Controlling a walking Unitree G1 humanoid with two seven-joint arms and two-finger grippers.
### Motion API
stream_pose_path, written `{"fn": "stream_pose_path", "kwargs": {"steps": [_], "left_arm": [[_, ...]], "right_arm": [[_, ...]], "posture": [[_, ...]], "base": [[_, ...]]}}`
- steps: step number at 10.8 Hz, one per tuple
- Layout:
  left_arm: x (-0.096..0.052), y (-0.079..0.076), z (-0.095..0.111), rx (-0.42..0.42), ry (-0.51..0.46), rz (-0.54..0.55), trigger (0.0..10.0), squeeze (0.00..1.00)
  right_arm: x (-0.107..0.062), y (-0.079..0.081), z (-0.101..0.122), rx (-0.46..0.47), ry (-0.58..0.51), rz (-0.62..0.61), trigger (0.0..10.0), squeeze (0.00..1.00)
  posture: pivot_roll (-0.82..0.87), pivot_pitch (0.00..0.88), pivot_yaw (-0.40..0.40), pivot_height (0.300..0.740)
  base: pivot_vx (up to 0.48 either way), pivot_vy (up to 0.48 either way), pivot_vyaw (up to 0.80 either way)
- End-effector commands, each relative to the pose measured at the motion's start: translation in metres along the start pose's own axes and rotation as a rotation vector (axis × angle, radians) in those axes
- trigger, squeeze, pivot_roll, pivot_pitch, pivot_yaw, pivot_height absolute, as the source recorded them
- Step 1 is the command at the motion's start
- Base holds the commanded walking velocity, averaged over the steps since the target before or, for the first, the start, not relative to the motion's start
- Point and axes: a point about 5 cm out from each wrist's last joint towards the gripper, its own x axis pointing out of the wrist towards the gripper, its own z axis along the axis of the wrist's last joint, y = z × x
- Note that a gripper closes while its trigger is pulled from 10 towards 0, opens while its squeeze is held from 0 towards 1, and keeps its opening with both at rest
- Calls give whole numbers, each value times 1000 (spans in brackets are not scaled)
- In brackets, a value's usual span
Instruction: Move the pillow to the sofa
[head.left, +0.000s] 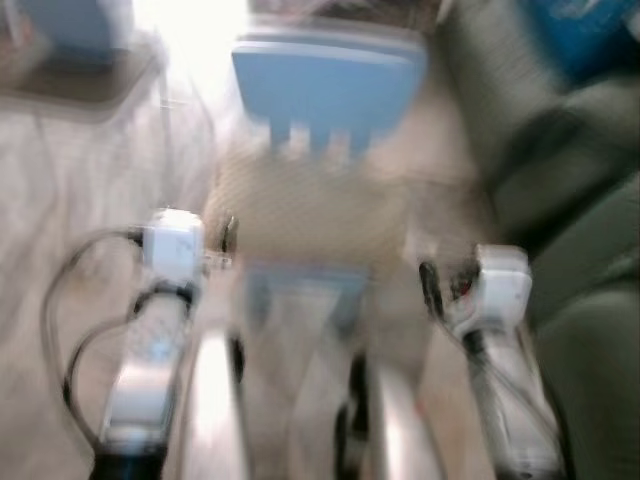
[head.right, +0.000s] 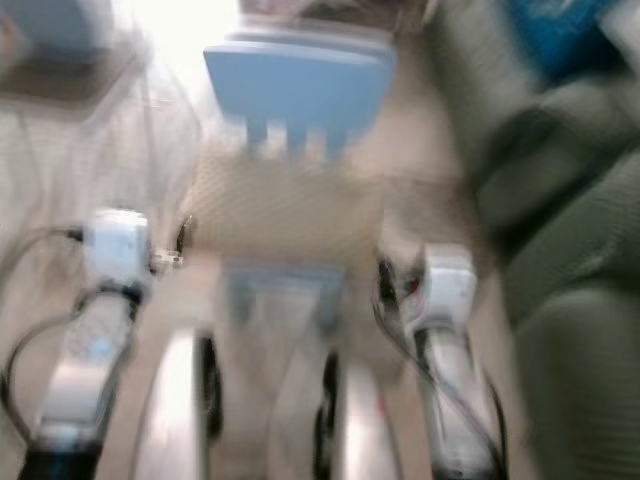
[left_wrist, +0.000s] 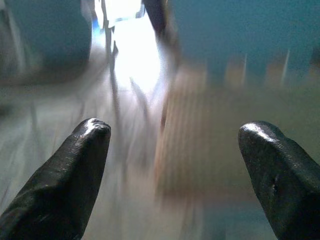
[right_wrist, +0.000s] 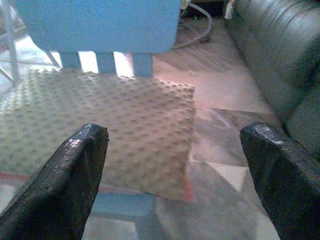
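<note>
A beige, dimpled pillow (right_wrist: 107, 132) lies on the seat of a light blue chair (head.left: 325, 85) straight ahead; the head views are blurred. Both arms reach forward on either side of the seat. My left gripper (left_wrist: 175, 145) is open, its fingers (left_wrist: 75, 170) wide apart and pointing at the pillow's (left_wrist: 220, 145) near left part. The right gripper (right_wrist: 175, 165) is open too, with the pillow's near right corner lying between and beyond its fingertips (right_wrist: 75, 170). Neither touches the pillow. The dark grey-green sofa (head.left: 590, 250) stands at the right.
A second blue chair (head.left: 75, 30) stands at the far left. Pale tiled floor (right_wrist: 225, 95) lies between the chair and the sofa (right_wrist: 280, 45). A cable (right_wrist: 197, 27) runs on the floor behind the chair. Something blue (head.left: 585, 35) rests on the sofa's far end.
</note>
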Motion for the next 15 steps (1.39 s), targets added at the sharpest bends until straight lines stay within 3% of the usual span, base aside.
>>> {"fn": "stream_pose_path", "kwargs": {"steps": [1,4,8,13,15], "left_arm": [[2,0,8,12,-28,6,10000,0],[4,3,8,8,-25,36,10000,0],[4,4,7,-2,-22,49,10000,0],[5,6,7,4,-14,63,10000,0],[5,5,7,0,-10,62,10000,0]], "right_arm": [[-4,-1,-3,6,15,-1,10000,0],[-2,2,-3,6,16,18,10000,0],[-1,3,-1,9,6,27,10000,0],[0,14,2,-15,-6,111,10000,0],[-1,14,2,-8,-8,114,10000,0]], "posture": [[-18,273,-59,618],[-17,283,-63,608],[-20,287,-65,533],[-21,291,-65,533],[-20,294,-64,533]], "base": [[0,0,0],[0,0,0],[0,0,0],[0,0,0],[0,0,566]]}}
